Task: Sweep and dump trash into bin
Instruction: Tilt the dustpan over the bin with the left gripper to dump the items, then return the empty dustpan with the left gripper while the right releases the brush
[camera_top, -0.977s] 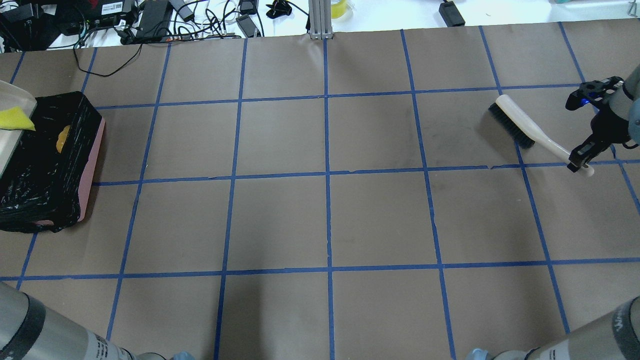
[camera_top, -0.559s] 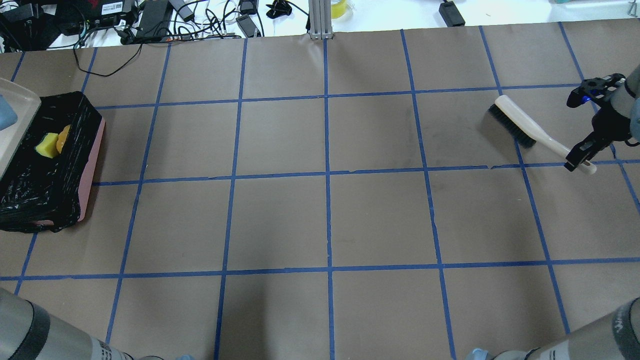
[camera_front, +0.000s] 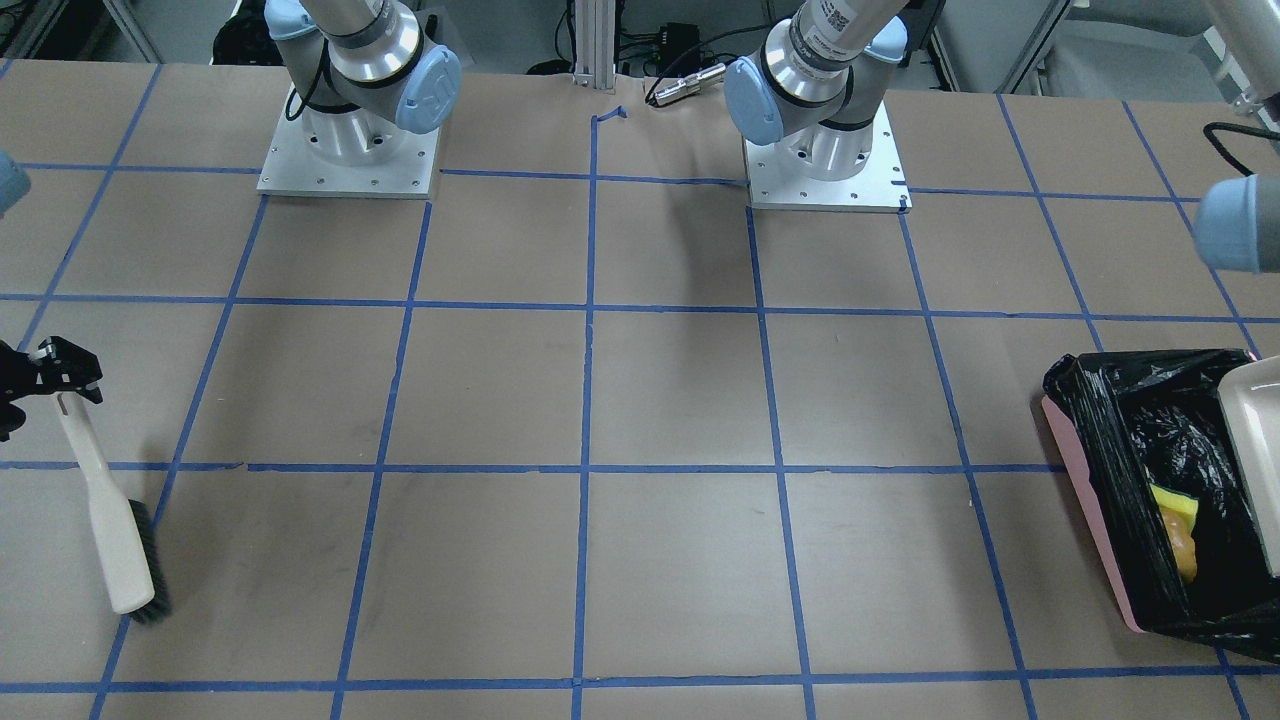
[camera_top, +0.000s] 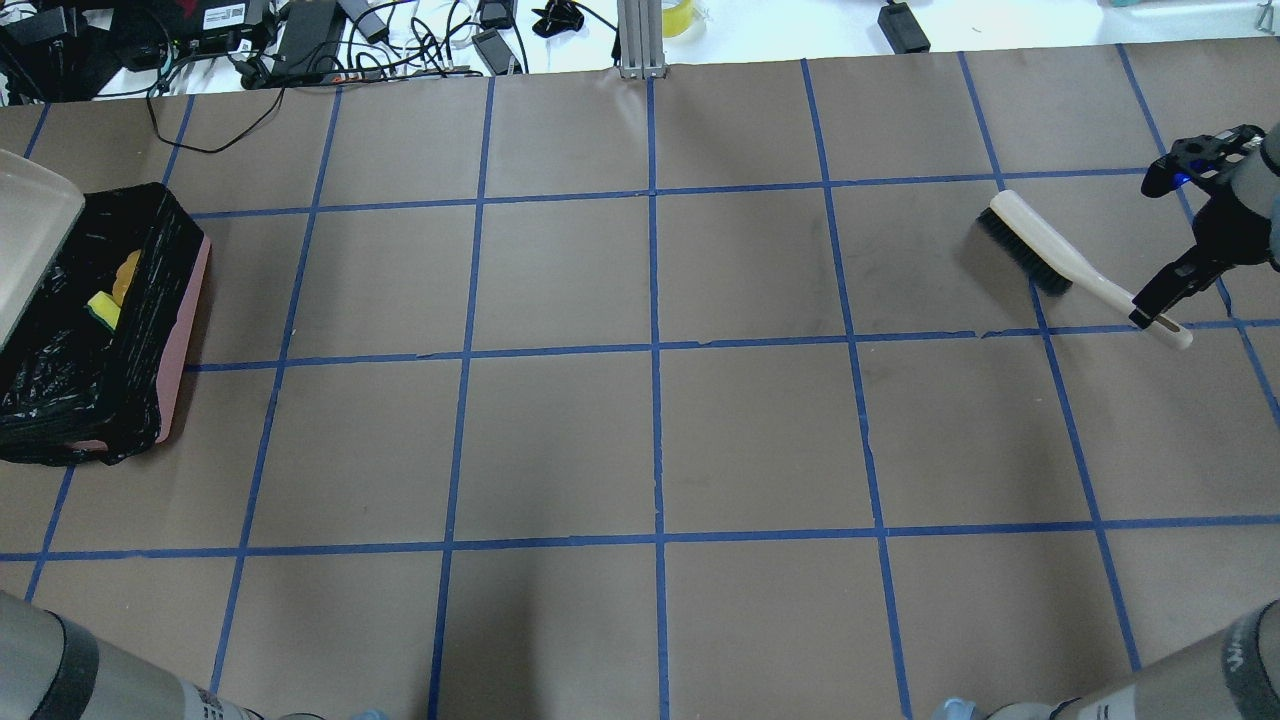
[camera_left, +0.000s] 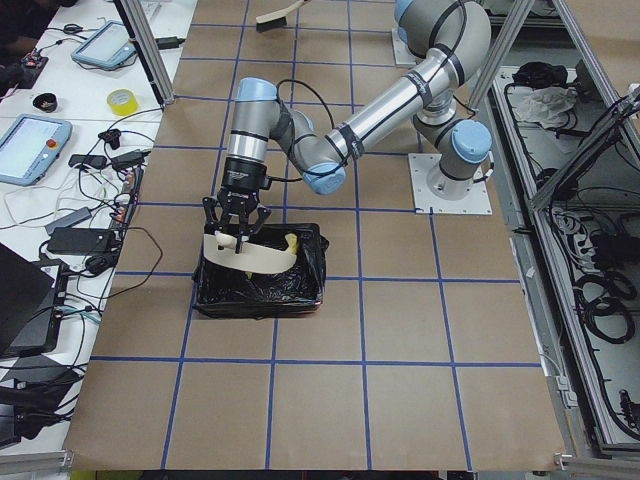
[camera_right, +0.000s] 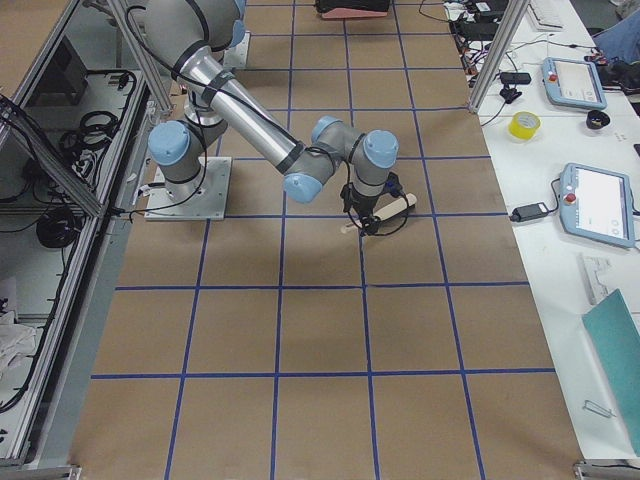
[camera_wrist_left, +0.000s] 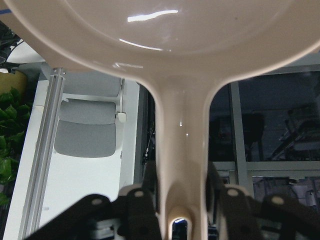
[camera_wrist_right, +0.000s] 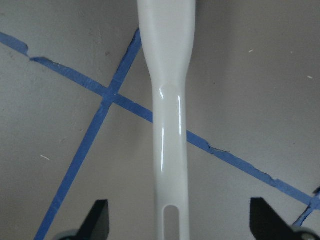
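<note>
Trash (camera_top: 108, 298) lies in the bin (camera_top: 186, 300) at left, beneath the dustpan (camera_top: 30, 230) clenched in the left gripper (camera_wrist_left: 181, 200). At right, the right gripper (camera_wrist_right: 180, 220) has its jaws released astride the brush (camera_top: 1035, 245) on the tabletop (camera_top: 640, 450). Dumping looks done.

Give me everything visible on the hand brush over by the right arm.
The hand brush has a glossy cream-white plastic back and a tapering handle with a hanging slot at its end, plus a strip of black bristles along one side of the head. It lies flat on the brown paper-covered table, its handle crossing a line of blue tape. The right gripper is over the handle end, fingers spread either side without touching it.
</note>
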